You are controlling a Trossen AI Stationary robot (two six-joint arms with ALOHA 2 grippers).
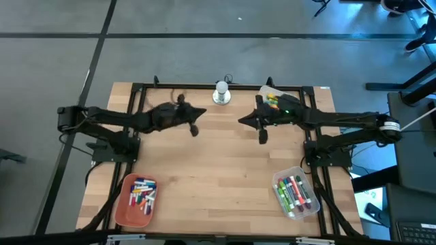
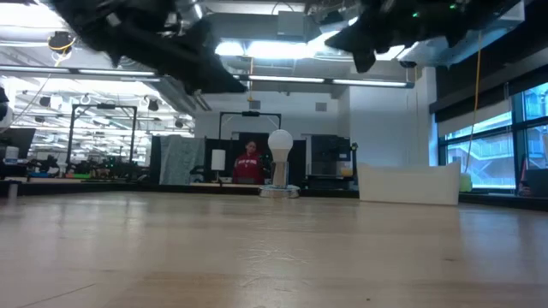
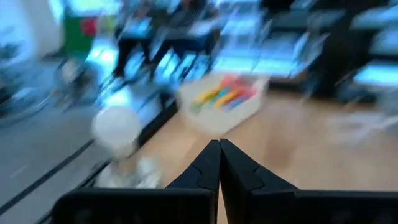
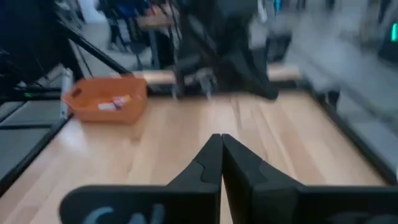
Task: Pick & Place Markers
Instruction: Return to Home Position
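Right arm (image 1: 340,122) half hides a clear bin (image 1: 265,90); white-barrelled markers (image 1: 143,192) lie in orange bin (image 1: 121,207); left end effector (image 3: 219,163), right end effector (image 4: 221,158) pinched together.

Wooden table (image 1: 218,170) on grey floor (image 1: 54,54), with dark seam lines in the floor beyond the table's far and left sides. Right of the table: dark desk (image 1: 415,156). Far-right of the table: black chair base (image 1: 422,37). Past the table's far edge: open workspace, black frame (image 2: 235,113), person in red top (image 2: 250,162), white wall (image 2: 377,128). Ceiling strip lights (image 2: 282,50) overhead. Windows (image 2: 492,141) off the table's right side, daylight showing.
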